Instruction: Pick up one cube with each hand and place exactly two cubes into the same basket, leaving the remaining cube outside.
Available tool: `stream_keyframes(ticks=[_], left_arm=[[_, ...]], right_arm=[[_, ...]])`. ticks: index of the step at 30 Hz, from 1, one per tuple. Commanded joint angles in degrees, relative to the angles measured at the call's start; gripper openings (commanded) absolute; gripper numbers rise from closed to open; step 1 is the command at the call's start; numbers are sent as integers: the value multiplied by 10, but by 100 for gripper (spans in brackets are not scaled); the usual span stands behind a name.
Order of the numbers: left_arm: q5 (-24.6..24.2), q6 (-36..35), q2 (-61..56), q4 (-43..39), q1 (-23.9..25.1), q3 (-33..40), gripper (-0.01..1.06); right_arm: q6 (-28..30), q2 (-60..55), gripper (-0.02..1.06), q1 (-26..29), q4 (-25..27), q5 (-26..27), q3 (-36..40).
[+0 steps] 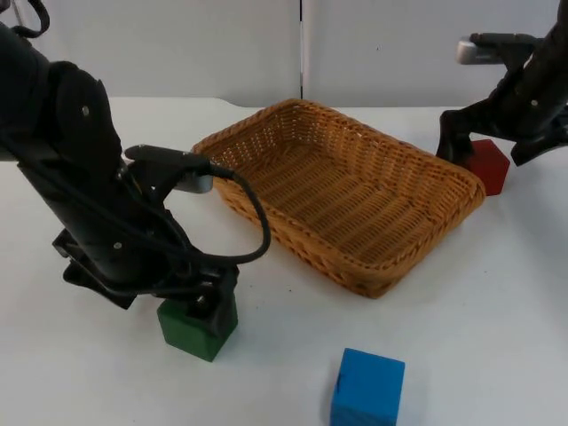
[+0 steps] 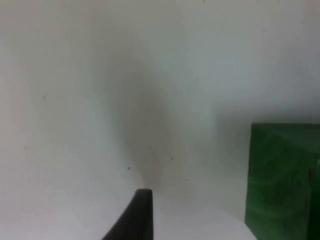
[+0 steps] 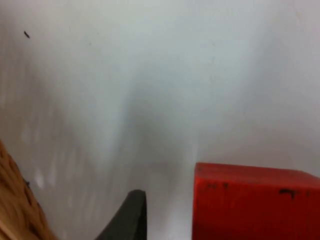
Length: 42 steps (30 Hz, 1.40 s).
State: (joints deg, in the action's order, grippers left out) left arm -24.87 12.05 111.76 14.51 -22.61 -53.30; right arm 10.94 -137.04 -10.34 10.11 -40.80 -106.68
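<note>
Wicker, woven tan, the basket [image 1: 342, 200] is the biggest thing on the white table [image 1: 497, 302], lying aslant at mid-table with nothing in it. Next in size come the two arms, each lowered over a cube: the left gripper [image 1: 200, 306] sits on the green cube [image 1: 198, 327] at the near left, and the right gripper [image 1: 479, 146] stands at the red cube [image 1: 487, 166] just beyond the basket's far right corner. The blue cube [image 1: 366, 388] lies alone near the front edge, well apart from both grippers, and looks the natural one to leave outside. The step in hand appears to be closing on a cube with each arm. To do it well, each cube should sit squarely between the fingers before they squeeze, with the faces flat against the pads so nothing twists on the lift; the right arm should also keep off the basket rim beside it. In the left wrist view one fingertip [image 2: 132, 217] stands apart from the green cube [image 2: 282, 180], bare table between them, so that gripper looks open and not yet pinching. The right wrist view is similar: fingertip [image 3: 127, 217] just beside the red cube [image 3: 255, 202] with a narrower gap, also unclenched by the look of it.
</note>
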Motion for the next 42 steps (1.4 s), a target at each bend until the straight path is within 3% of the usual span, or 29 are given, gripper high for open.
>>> stream_keyframes(ticks=[1,5,8,9,11,12,13,14,16,17,33,42], left_arm=[[2,-1,1,9,-3,-3,102],[2,-1,1,9,-3,-3,101],[2,-1,1,10,-3,-3,87],[2,-1,1,10,-3,-3,87],[2,-1,1,10,-3,-3,68],[-1,-1,1,10,-3,-3,52],[-2,-1,1,10,-3,-3,38],[-2,-1,1,10,-3,-3,38],[-3,-1,-6,5,-3,-3,9],[-4,-1,-14,-2,-3,-3,0],[-20,-5,-220,-37,-1,-3,0],[-19,-5,-233,-37,-1,-3,0]], right_arm=[[7,0,105,-2,1,3,-2],[7,0,104,-2,1,3,-2],[7,0,88,-2,1,3,-2],[7,0,88,-2,1,3,-2],[7,0,68,-2,1,3,-2],[7,0,49,-2,1,1,-2],[7,0,38,-2,1,-1,-2],[7,0,38,-2,1,-1,-2],[7,6,13,-1,-6,-5,-2],[7,12,3,-1,-13,-7,-2],[7,182,0,-1,-27,-49,-2],[7,210,0,-2,-23,-59,-2]])
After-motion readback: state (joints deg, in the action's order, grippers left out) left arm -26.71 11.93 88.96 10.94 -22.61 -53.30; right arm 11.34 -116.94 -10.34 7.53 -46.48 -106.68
